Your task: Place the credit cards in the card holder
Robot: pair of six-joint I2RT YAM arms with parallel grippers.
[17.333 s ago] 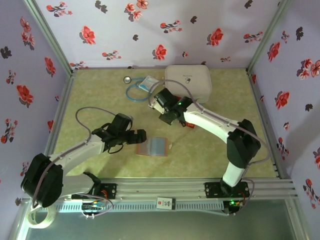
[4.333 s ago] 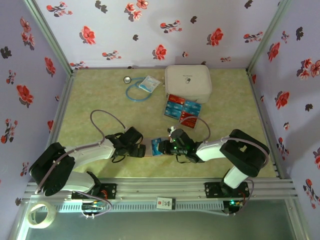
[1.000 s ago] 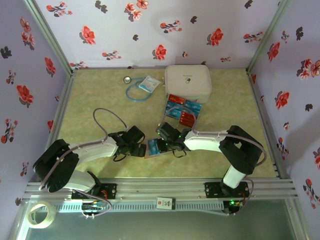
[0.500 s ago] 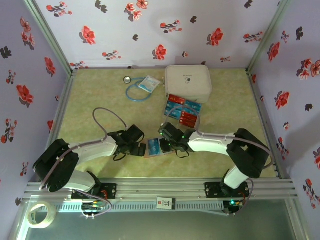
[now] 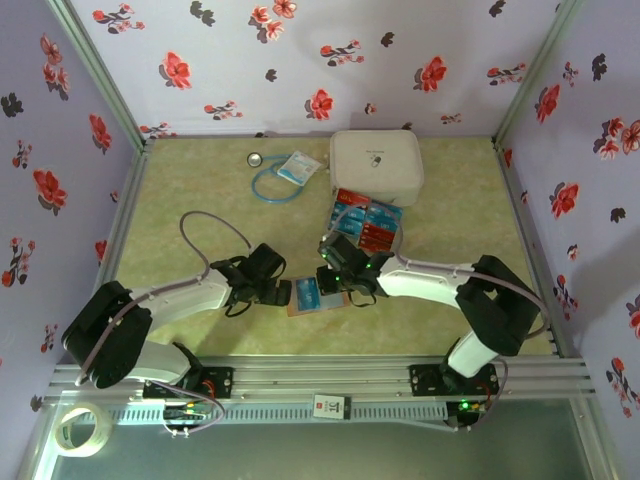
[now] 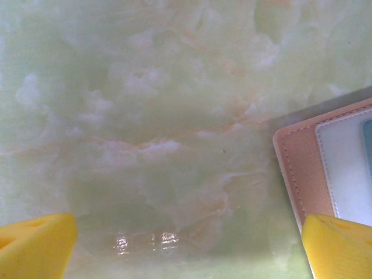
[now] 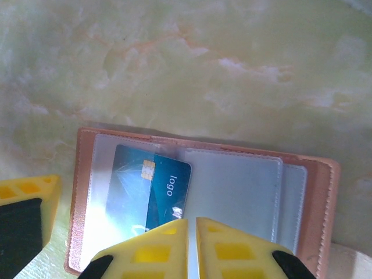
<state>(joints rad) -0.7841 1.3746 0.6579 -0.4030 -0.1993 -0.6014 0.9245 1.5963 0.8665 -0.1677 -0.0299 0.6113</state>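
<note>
Since a second ago the right gripper (image 5: 332, 282) has eased back a little from over the card holder (image 5: 322, 300) toward the far side; the blue card (image 5: 305, 293) it brought stays in the holder, so I'd call the first card delivered, more to go. Top view: holder lies open on the table (image 5: 200, 200) between the two grippers, left gripper (image 5: 278, 293) at its left edge; the other credit cards (image 5: 366, 222) sit stacked just in front of the white zip case (image 5: 376, 165), well apart from the holder; finger states too small to read here. Left wrist: left gripper (image 6: 186, 247) released, fingers spread wide, one tip over the card holder (image 6: 302, 168) corner, looks like it's pinning it, contact not certain. Right wrist: right gripper (image 7: 192, 244) clenched, tips together, nothing between them, just above the holder's near edge; blue card (image 7: 165, 186) lies tilted in the left clear sleeve (image 7: 102, 192), its inner end looks uncovered, so probably only part seated; neighbouring sleeve empty. That tilt is invisible from the top view
</note>
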